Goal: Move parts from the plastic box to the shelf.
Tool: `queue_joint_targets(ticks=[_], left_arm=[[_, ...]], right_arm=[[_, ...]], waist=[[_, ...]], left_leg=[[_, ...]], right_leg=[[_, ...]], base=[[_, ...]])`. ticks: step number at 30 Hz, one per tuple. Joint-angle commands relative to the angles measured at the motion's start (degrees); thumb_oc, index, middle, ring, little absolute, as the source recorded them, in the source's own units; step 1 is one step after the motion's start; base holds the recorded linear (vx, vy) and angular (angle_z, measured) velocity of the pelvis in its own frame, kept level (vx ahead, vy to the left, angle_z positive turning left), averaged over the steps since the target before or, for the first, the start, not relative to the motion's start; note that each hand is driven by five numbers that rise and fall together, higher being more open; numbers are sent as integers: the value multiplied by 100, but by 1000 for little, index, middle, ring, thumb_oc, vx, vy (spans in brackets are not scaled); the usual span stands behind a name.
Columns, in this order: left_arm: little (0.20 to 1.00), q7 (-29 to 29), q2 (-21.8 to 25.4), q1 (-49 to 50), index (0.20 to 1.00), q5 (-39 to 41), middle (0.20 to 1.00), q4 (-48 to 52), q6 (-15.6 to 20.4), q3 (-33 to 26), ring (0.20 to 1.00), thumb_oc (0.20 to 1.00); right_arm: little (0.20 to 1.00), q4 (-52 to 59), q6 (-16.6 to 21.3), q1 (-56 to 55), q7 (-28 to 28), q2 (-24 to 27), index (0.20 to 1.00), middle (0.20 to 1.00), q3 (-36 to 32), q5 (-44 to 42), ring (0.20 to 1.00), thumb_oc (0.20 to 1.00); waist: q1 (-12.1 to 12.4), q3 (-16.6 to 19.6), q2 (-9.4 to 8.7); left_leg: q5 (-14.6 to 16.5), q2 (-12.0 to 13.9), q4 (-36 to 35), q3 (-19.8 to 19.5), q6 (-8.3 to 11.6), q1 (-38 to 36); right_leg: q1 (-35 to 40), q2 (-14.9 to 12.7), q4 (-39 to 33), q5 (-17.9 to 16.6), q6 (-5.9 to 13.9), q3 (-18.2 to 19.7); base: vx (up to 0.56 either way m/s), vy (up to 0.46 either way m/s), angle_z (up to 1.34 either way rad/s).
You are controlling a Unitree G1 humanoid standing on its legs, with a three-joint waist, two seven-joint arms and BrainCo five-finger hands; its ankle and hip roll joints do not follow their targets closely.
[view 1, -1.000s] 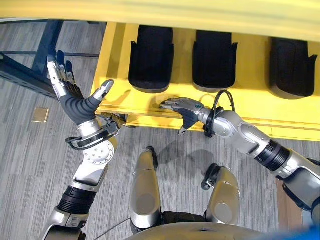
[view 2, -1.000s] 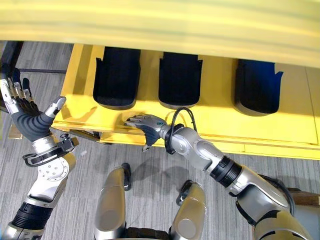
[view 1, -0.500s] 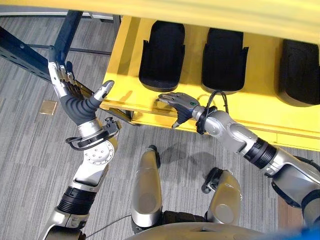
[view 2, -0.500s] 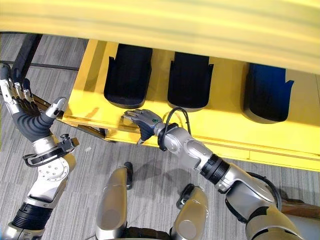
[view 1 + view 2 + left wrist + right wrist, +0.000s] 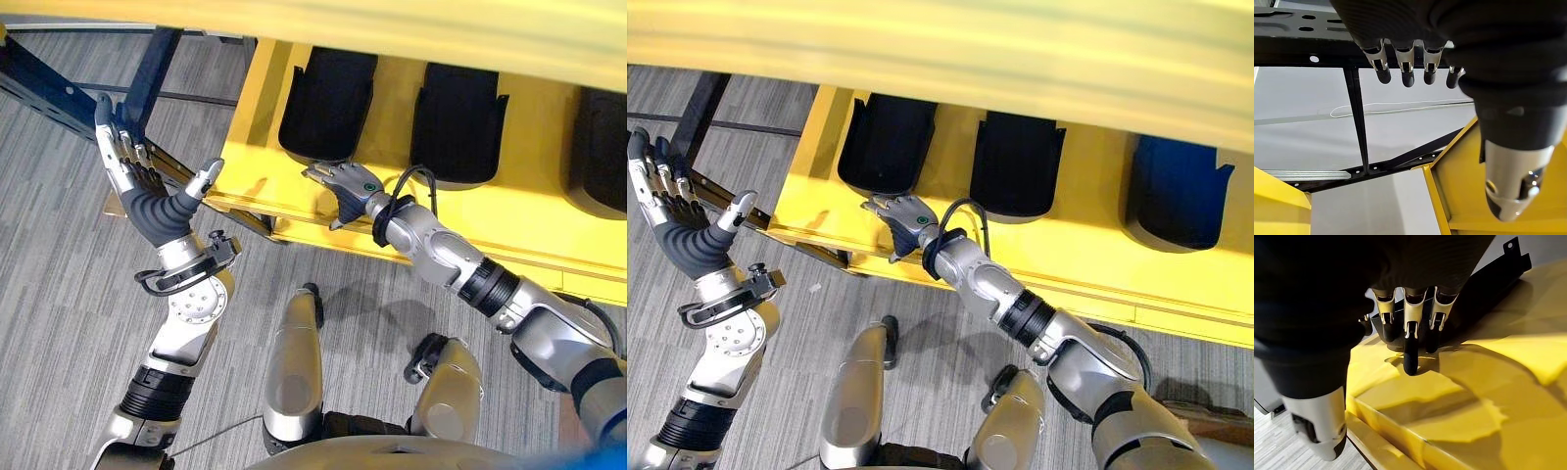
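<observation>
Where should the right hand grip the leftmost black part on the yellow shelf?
Probably at its near rounded end, from the shelf's front edge: the black part lies flat with that end toward the right hand, which hovers open just before it. Its far end sits under the upper shelf.

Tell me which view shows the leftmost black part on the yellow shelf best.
The right eye view: the leftmost black part shows nearly whole on the yellow shelf, with the right robot hand just in front. The left eye view crops its top; the right wrist view catches a dark piece past the fingers.
</observation>
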State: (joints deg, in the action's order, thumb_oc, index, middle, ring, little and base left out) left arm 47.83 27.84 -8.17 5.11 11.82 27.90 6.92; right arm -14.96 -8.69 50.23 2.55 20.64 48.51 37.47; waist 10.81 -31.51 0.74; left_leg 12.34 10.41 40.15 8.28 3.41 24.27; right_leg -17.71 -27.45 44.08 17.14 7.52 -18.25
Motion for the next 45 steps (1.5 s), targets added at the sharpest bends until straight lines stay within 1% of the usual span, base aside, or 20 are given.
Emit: queue_joint_targets(ticks=[1,5,10,12,13,17,20,23,24,27,31,32,33,37,39,40,41,42,43,45], left_arm=[[1000,-10,29,-101,1000,-28,1000,879,339,109,1000,1000],[1000,-30,28,-99,1000,-23,1000,843,373,121,1000,1000],[1000,-105,43,-91,1000,74,1000,841,389,86,1000,1000],[1000,-170,46,-83,1000,110,1000,806,388,84,1000,1000],[1000,-187,52,-76,1000,135,1000,795,404,84,1000,1000],[1000,-173,84,-44,1000,143,1000,777,444,52,1000,1000],[1000,-108,114,-54,1000,131,1000,766,450,75,1000,1000],[1000,-41,175,-72,1000,106,1000,788,417,67,1000,1000],[1000,-53,215,-59,1000,109,1000,803,399,46,1000,1000],[1000,-36,232,-76,1000,51,1000,819,367,88,1000,1000],[1000,-14,234,-113,1000,16,1000,838,328,113,1000,1000],[1000,7,227,-140,1000,1,1000,810,279,137,1000,1000],[1000,13,228,-146,1000,-20,1000,799,279,139,1000,1000],[1000,229,256,-185,1000,-269,1000,744,187,90,1000,1000],[1000,331,286,-174,1000,-318,1000,731,78,-2,1000,1000],[1000,483,349,-160,1000,-282,1000,633,-14,-117,1000,1000],[1000,541,374,-150,1000,-302,1000,575,-46,-177,1000,1000],[1000,547,376,-148,1000,-314,1000,557,-58,-189,1000,1000],[1000,588,387,-95,1000,-356,1000,484,-84,-270,1000,1000],[1000,593,378,-13,1000,-346,1000,378,-109,-342,1000,1000]], right_arm=[[1000,-481,-9,-45,278,-372,1000,1000,304,61,1000,1000],[1000,-620,-40,-23,262,-391,1000,1000,342,113,1000,1000],[1000,-749,-109,-52,495,-369,1000,1000,348,173,1000,1000],[1000,-835,-235,-132,563,-362,1000,1000,381,96,1000,1000],[1000,-865,-269,-167,659,-358,1000,1000,375,126,1000,1000],[1000,-841,-102,-437,1122,-265,1000,1000,510,243,1000,1000],[1000,-815,-117,-564,1509,-285,1000,1000,632,345,1000,1000],[1000,-637,-195,-711,2146,-186,1000,1000,812,512,1000,1000],[1000,-569,-234,-783,2219,-122,1000,1000,873,539,1000,1000],[1000,-555,-115,-840,1958,-132,1000,1000,885,407,1000,1000],[1000,-527,-200,-883,1911,-182,1000,1000,910,277,1000,1000],[1000,-594,-382,-923,1797,-251,1000,1000,897,53,1000,1000],[1000,-612,-405,-934,1771,-262,1000,1000,893,-28,1000,1000],[1000,-554,-357,-1148,1295,-211,1000,1000,782,-952,1000,1000],[1000,-376,-115,-1255,1152,-68,1000,1000,692,-1176,1000,1000],[1000,177,138,-1370,1245,284,1000,1000,624,-1630,1000,1000],[1000,466,239,-1458,1227,443,1000,1000,562,-1859,1000,1000],[1000,515,250,-1478,1237,476,1000,1000,548,-1913,1000,1000],[1000,883,342,-1599,1248,668,1000,1000,410,-2272,1000,1000],[1000,1249,549,-1787,1196,905,1000,1000,202,-2531,1000,1000]], waist=[[309,172,177],[324,172,197],[328,172,201],[321,172,188],[314,172,179],[272,172,117],[245,172,98],[231,172,48],[235,172,18],[237,172,-37],[233,172,-49],[227,172,-56],[225,172,-59],[166,172,-137],[105,172,-194],[-12,172,-291],[-63,172,-333],[-71,172,-337],[-151,172,-391],[-231,172,-439]], left_leg=[[579,-30,160,165,-487,-228],[582,-37,149,173,-492,-250],[614,-47,192,176,-499,-242],[622,-39,198,178,-497,-247],[630,-30,204,180,-494,-244],[624,24,184,196,-505,-244],[609,56,165,217,-517,-248],[576,68,81,232,-527,-273],[561,67,47,229,-536,-288],[502,76,-50,231,-530,-331],[428,75,-174,247,-507,-373],[380,67,-262,273,-493,-427],[371,66,-279,275,-493,-438],[266,105,-484,361,-454,-594],[225,142,-570,414,-423,-684],[79,220,-670,571,-444,-727],[55,251,-719,617,-426,-789],[136,240,-723,553,-376,-857],[6,298,-805,691,-398,-903],[-35,338,-898,774,-371,-1035]], right_leg=[[-198,3,206,-370,-174,-165],[-186,-27,205,-384,-176,-171],[-197,-55,247,-381,-184,-166],[-187,-50,243,-380,-183,-163],[-189,-52,242,-378,-181,-163],[-185,-21,191,-393,-172,-145],[-199,-5,186,-399,-167,-135],[-180,36,132,-410,-152,-132],[-156,69,97,-422,-155,-141],[-91,132,0,-465,-153,-164],[-40,174,-125,-515,-133,-173],[29,203,-245,-563,-127,-170],[42,209,-271,-578,-124,-168],[263,288,-634,-725,-78,-201],[386,357,-831,-787,-55,-207],[441,431,-1100,-967,-84,-242],[500,472,-1207,-1009,-70,-238],[554,499,-1206,-952,-7,-168],[595,538,-1390,-1081,-46,-215],[720,605,-1616,-1171,-29,-194]], base=[[5,16,4],[6,9,3],[0,0,0],[0,0,0],[0,0,0],[0,0,0],[0,0,0],[-1,-13,0],[-1,-40,4],[2,-39,3],[0,0,0],[0,0,0],[-22,-7,-5],[-9,-10,-5],[-48,-12,-7],[-103,-21,-12],[-49,-17,-15],[-30,-1,-18],[-33,3,-22],[-35,4,-21]])
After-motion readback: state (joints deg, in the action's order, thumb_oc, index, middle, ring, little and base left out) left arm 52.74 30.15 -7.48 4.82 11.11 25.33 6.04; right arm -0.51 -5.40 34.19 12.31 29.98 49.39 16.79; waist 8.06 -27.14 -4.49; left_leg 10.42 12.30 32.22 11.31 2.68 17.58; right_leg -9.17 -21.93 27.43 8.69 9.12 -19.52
